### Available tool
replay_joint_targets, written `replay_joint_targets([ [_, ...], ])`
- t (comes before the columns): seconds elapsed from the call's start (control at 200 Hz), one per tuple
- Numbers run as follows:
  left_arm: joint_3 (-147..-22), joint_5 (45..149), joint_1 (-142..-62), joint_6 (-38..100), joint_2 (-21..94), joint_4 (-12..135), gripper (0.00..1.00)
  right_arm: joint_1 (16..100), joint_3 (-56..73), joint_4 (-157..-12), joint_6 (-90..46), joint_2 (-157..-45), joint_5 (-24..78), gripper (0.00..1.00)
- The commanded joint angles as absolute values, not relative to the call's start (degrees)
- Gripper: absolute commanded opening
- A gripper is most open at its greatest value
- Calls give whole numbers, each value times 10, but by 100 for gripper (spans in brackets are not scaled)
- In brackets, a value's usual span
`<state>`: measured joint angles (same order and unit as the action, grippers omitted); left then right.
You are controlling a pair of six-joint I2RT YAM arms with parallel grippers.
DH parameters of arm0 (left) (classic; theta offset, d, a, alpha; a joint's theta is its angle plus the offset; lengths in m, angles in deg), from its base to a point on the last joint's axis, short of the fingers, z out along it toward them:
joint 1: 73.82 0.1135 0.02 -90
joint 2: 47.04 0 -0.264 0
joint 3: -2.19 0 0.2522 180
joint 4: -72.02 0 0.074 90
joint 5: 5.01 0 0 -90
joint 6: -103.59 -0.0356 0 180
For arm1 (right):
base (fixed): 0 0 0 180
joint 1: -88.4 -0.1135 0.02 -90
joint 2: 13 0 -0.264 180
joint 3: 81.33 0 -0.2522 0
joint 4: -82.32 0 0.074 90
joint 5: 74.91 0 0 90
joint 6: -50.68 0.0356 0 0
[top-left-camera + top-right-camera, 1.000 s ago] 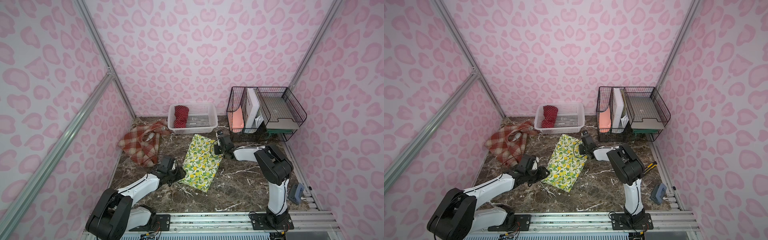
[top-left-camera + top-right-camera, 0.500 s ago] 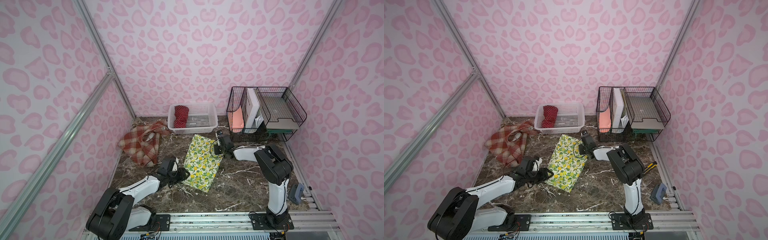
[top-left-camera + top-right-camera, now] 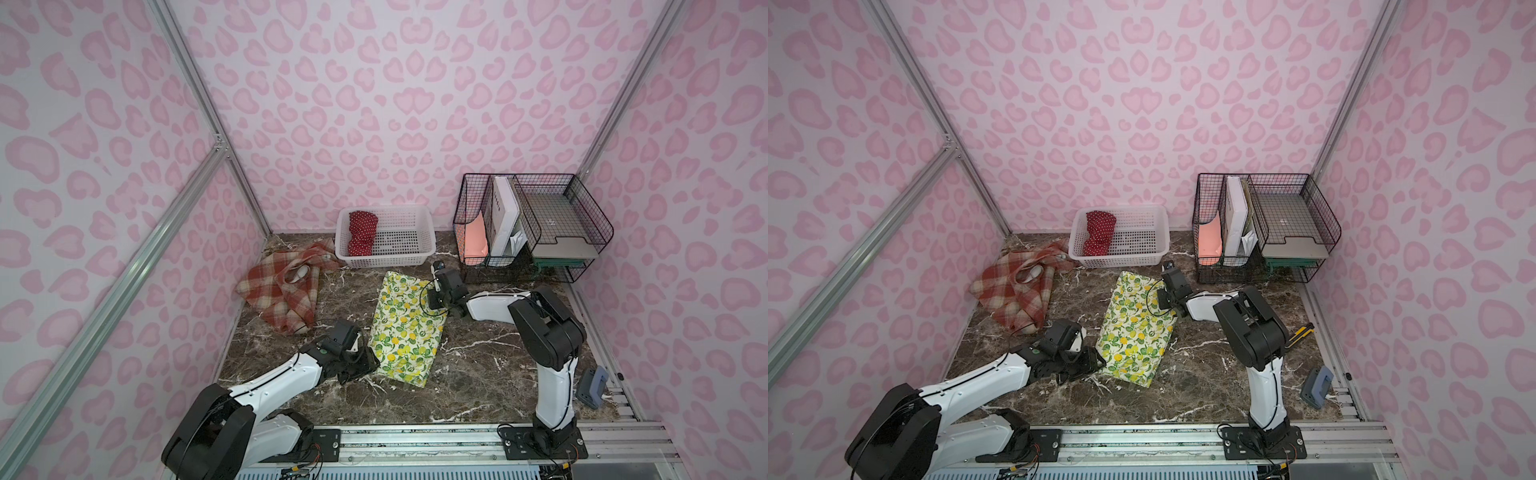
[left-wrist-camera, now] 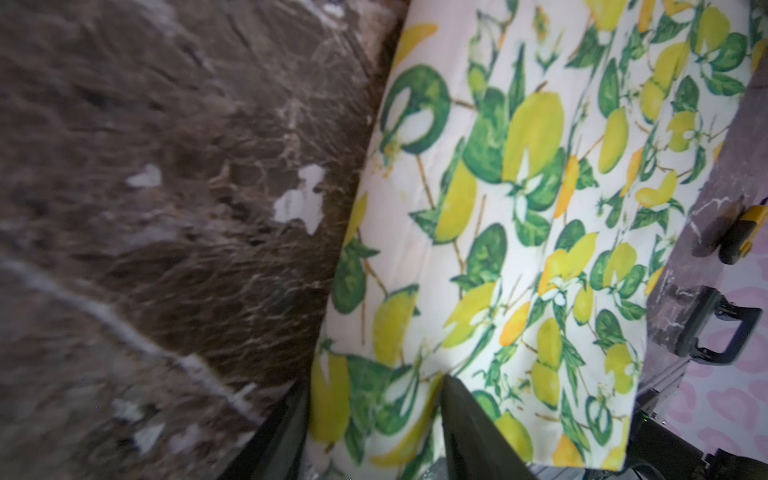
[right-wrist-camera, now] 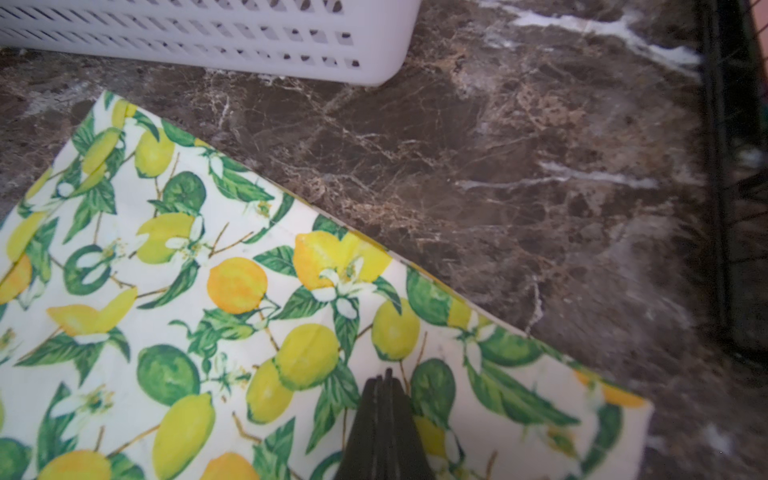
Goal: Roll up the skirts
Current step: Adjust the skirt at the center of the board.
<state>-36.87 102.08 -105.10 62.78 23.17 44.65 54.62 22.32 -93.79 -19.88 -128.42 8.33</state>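
The lemon-print skirt [image 3: 405,328] [image 3: 1136,328] lies folded flat mid-table. My left gripper [image 3: 370,365] [image 4: 374,386] is open at its near left edge, jaws apart with the cloth's border [image 4: 519,249] between them. My right gripper [image 3: 432,299] [image 5: 384,374] is shut, tip resting on the skirt's far right part [image 5: 208,311]. The plaid skirt [image 3: 282,291] [image 3: 1017,295] lies crumpled at far left. The red polka-dot skirt [image 3: 361,232] [image 3: 1098,232] sits rolled inside the white basket [image 3: 428,232].
The basket's wall [image 5: 249,41] stands just beyond the lemon skirt. A black wire rack [image 3: 532,224] with papers fills the back right. A yellow-black tool [image 3: 1300,332] and a grey-blue device [image 3: 592,384] lie along the right edge.
My left gripper has slid toward me, down to the lemon skirt's near left edge. The right arm has stayed put.
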Motion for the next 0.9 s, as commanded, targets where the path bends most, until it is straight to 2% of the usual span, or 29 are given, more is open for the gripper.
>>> replay_joint_targets([
  [0.0,-345,987,-1054,631,255,353,56,543,235,-774,-196,-1295,111,2],
  [0.12,-337,986,-1054,629,262,367,56,544,236,-774,-195,-1293,111,2],
  [0.19,-338,988,-1055,630,266,367,52,544,236,-774,-195,-1295,110,2],
  [0.4,-363,962,-1061,625,239,320,18,543,238,-775,-195,-1293,112,2],
  [0.475,-381,949,-1068,623,230,297,11,543,239,-775,-195,-1292,113,2],
  [0.74,-448,946,-1096,622,238,257,2,541,241,-771,-195,-1282,104,5],
  [0.8,-459,948,-1100,625,246,251,0,542,241,-769,-195,-1280,102,9],
  [0.895,-479,948,-1110,628,258,235,0,539,242,-763,-195,-1265,93,30],
])
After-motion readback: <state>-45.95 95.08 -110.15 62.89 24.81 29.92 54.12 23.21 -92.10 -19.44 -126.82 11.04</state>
